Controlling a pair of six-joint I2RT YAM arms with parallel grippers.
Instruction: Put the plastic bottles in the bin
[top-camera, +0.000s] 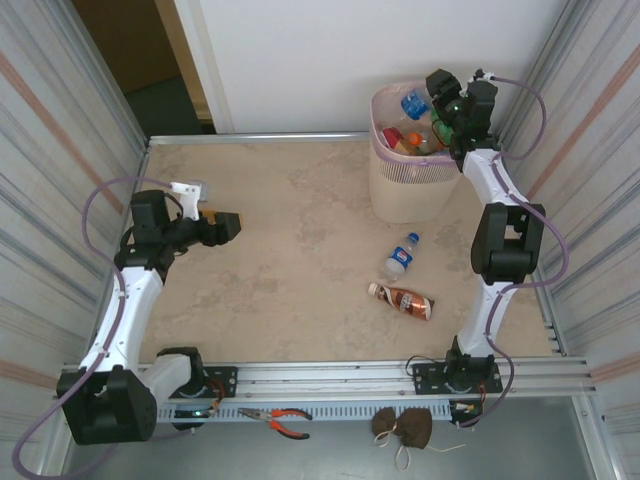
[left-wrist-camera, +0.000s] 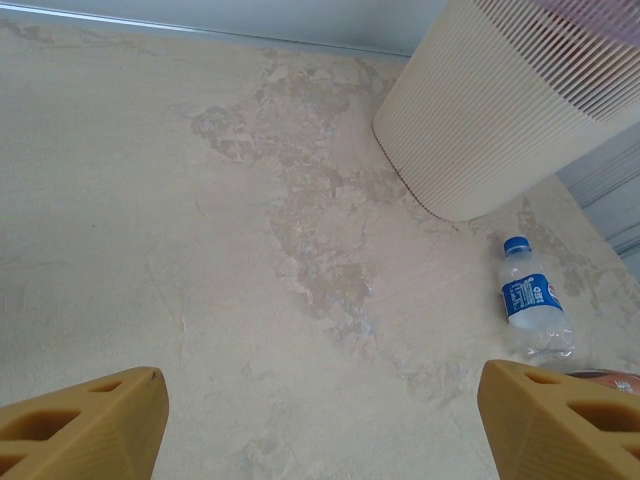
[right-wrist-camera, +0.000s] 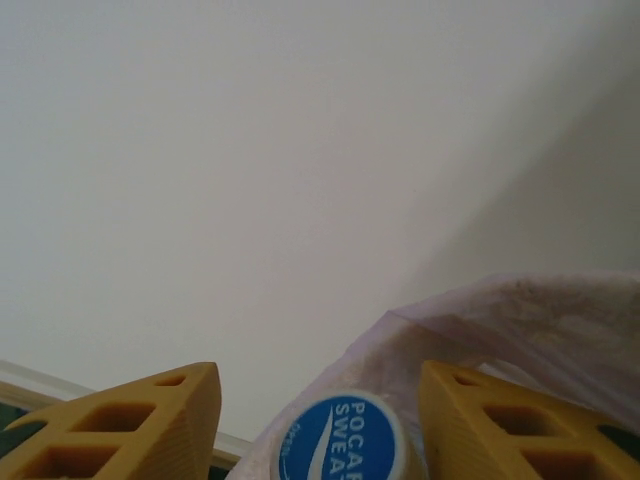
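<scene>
Entry, current moment.

- The desk (top-camera: 300, 220) is a mottled beige slab and the largest item.
- The bin (top-camera: 400, 190) stands at the desk's far right. It is beige with a slotted upper band and a pink liner (right-wrist-camera: 520, 320). Several plastic bottles (top-camera: 412, 105) lie inside it.
- Your right arm (top-camera: 505, 240) runs up the right edge to the bin's mouth. Your left arm (top-camera: 130, 290) is bent over the left side of the desk.
- Your right pincer (top-camera: 445, 100) hangs over the bin's far right rim. In its wrist view the jaws stand apart around a blue cap (right-wrist-camera: 340, 440) lettered POCARI SWEAT. A gap is visible on the cap's left side, and you cannot tell whether the right finger touches it.
- Your left pincer (left-wrist-camera: 322, 375) has its jaws spread wide with nothing between them. It sits above bare desk, well apart from the bin.
- A clear bottle (top-camera: 400, 257) with a blue label and cap lies on the desk near the bin's base.
- A brown bottle (top-camera: 402, 300) lies just in front of the clear one, not touching it.
- Red-handled pliers (top-camera: 278, 418) rest on the near rail between the arm bases.
</scene>
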